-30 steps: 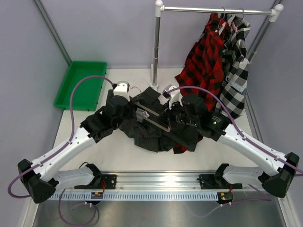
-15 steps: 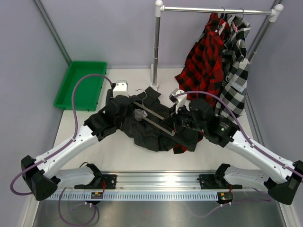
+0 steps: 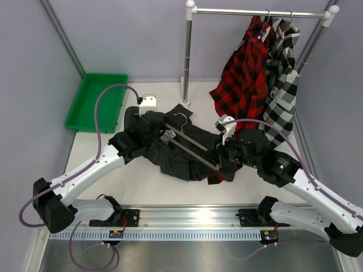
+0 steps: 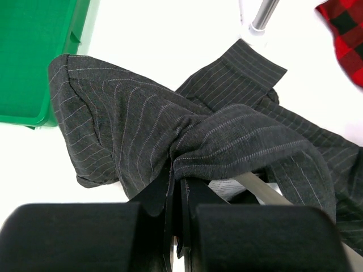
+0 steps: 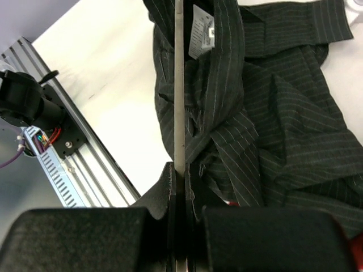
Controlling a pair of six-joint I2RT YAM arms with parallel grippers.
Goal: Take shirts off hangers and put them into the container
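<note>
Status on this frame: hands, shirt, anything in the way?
Left hand shut on charcoal shirt. Right hand shut on hanger. Shirt bunched on table, hanger partly inside. Nothing blocking container.

Bright, even light with soft shadows, glare on the metal rail [image 3: 193, 211], wrist-view foregrounds blurred.

The dark pinstriped shirt [image 3: 177, 161] lies crumpled just right of the shallow green container [image 3: 97, 102], with a thin pale grey hanger [image 3: 187, 136] slanting across it. Farther right of the container, the red-and-black plaid shirt [image 3: 244, 79] and black-and-white plaid shirt [image 3: 283, 102] hang side by side.
</note>
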